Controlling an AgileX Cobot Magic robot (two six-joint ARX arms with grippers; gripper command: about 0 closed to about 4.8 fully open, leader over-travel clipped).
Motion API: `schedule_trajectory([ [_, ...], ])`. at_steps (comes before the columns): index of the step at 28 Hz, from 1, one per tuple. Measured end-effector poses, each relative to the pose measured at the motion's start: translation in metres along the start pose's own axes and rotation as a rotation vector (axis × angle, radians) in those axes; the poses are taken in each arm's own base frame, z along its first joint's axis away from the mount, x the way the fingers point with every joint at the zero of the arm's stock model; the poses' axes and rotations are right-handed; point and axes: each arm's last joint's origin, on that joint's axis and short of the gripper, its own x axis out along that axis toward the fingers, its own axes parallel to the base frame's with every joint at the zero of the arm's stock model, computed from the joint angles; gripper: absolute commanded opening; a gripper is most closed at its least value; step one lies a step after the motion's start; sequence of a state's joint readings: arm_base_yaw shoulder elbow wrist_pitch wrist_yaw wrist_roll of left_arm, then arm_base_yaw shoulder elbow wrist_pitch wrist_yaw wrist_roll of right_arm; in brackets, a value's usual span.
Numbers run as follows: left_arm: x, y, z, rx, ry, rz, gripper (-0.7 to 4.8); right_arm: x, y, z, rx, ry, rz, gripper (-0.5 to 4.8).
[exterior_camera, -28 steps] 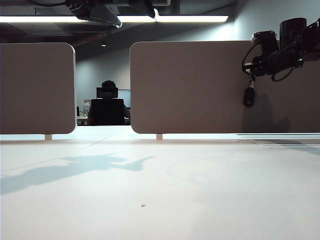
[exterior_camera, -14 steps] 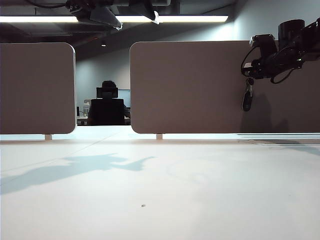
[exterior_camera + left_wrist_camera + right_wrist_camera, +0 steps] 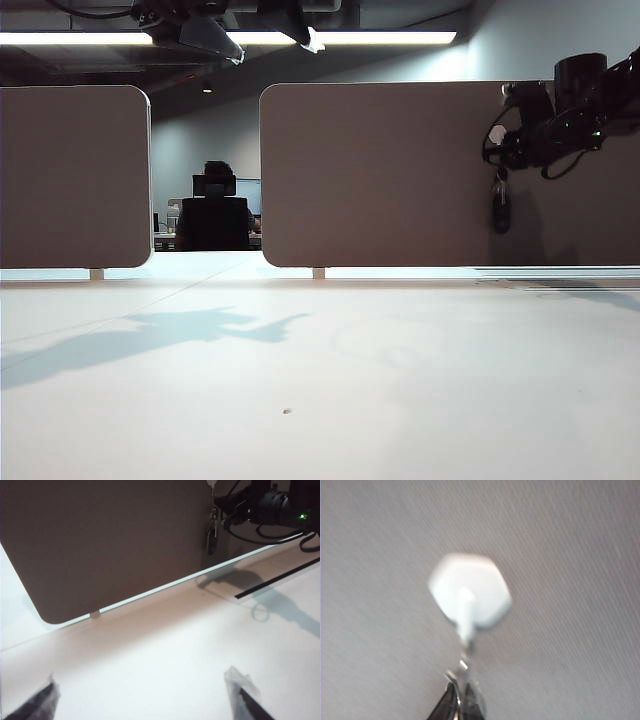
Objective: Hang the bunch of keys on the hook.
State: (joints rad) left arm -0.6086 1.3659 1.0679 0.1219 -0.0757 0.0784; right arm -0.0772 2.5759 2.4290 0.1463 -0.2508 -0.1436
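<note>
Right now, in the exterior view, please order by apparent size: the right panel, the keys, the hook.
1. Right panel, largest.
2. Keys, hanging from the right gripper.
3. Hook, smallest.

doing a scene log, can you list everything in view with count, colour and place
bunch of keys: one, black fob with metal ring, hanging at the right panel, by the hook
hook: one, pale white pad, on the right panel, just above the key ring
panels: two, brown, upright at the table's far edge
table: one, white, foreground
seated person: one, dark, in the gap between panels
right gripper: one, black, shut on the bunch of keys, at the hook
left gripper: one, black, open, high over the table
</note>
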Motion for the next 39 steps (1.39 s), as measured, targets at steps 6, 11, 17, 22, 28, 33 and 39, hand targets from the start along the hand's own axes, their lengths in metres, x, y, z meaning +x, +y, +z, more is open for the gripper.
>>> schedule_trajectory([
  [6, 0.0, 0.0, -0.001, 0.001, 0.006, -0.001, 4.79, 0.001, -0.006, -0.016, 0.013, 0.055, -0.021, -0.06],
  [11, 0.0, 0.0, -0.001, 0.001, 0.006, -0.001, 4.79, 0.001, -0.003, -0.011, 0.006, 0.025, -0.005, -0.06],
  [17, 0.0, 0.0, -0.001, 0.001, 0.006, -0.001, 4.79, 0.001, 0.0, -0.007, 0.007, 0.018, 0.038, -0.06],
  [22, 0.0, 0.0, -0.001, 0.001, 0.006, -0.001, 4.79, -0.001, 0.005, 0.007, -0.001, -0.012, 0.048, -0.06],
  [28, 0.0, 0.0, -0.001, 0.001, 0.006, -0.001, 4.79, -0.004, 0.004, 0.014, -0.004, -0.022, 0.049, -0.06],
  [33, 0.0, 0.0, -0.001, 0.001, 0.006, -0.001, 4.79, -0.004, 0.003, 0.016, -0.006, -0.027, 0.046, -0.06],
  [39, 0.0, 0.0, -0.001, 0.001, 0.006, -0.001, 4.79, -0.006, -0.003, 0.015, -0.006, -0.029, 0.044, -0.06],
])
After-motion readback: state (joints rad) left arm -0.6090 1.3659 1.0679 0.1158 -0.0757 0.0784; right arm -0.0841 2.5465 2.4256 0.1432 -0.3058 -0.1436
